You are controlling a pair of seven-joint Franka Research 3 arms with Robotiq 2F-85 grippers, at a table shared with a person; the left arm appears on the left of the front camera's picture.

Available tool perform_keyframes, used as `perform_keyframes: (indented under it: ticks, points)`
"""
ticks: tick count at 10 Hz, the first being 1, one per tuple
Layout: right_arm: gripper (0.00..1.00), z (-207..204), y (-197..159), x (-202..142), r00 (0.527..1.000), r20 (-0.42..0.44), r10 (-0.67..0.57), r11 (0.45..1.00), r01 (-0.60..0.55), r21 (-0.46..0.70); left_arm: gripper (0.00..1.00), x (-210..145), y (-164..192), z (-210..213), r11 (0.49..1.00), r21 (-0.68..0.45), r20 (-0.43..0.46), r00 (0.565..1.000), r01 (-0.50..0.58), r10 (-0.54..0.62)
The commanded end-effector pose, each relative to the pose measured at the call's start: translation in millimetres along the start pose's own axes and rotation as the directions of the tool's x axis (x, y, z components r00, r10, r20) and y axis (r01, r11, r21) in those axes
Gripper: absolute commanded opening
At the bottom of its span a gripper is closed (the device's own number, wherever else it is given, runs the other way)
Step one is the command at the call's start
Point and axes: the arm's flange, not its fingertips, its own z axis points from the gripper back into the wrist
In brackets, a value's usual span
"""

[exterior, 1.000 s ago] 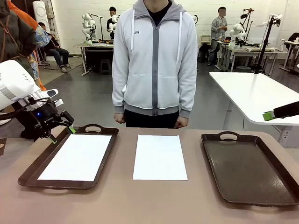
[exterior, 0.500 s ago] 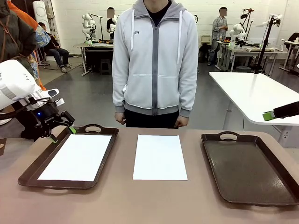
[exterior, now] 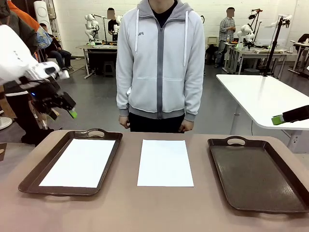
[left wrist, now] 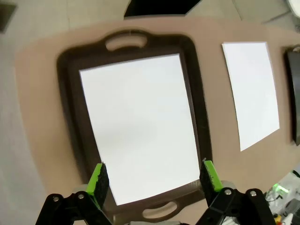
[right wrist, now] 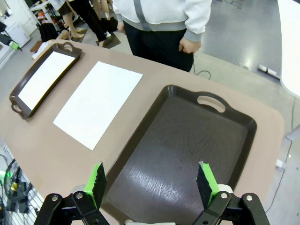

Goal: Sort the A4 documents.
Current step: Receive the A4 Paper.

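Hovering empty with its jaws spread wide, the left gripper (exterior: 62,115) is hanging above the left tray (exterior: 96,133), where one sheet (exterior: 79,162) is lying flat below its fingers, filed there already, I'd say. A second sheet (exterior: 165,162) is lying on the bare table (exterior: 145,212) off to its right, between the trays, probably waiting its turn. The right gripper (right wrist: 151,182), jaws likewise apart and empty, is looking down on the right tray (right wrist: 187,140), which is holding nothing, likely that sheet's home.
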Motion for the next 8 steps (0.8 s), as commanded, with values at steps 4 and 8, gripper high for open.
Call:
perform_keyframes:
  ticks: [4, 8]
  points:
    - [1.0, -2, -2, -1, 1.0, 0.005, -0.008, 1.0, 0.008, 0.016, 1.0, -52, 3, 95, 0.951, -0.186, 0.345, 0.923, 0.248, -0.173]
    - [1.0, -2, -2, -1, 1.0, 0.005, -0.008, 1.0, 0.008, 0.016, 1.0, -70, -46, 90, 0.841, -0.203, 0.313, 0.847, 0.501, -0.429]
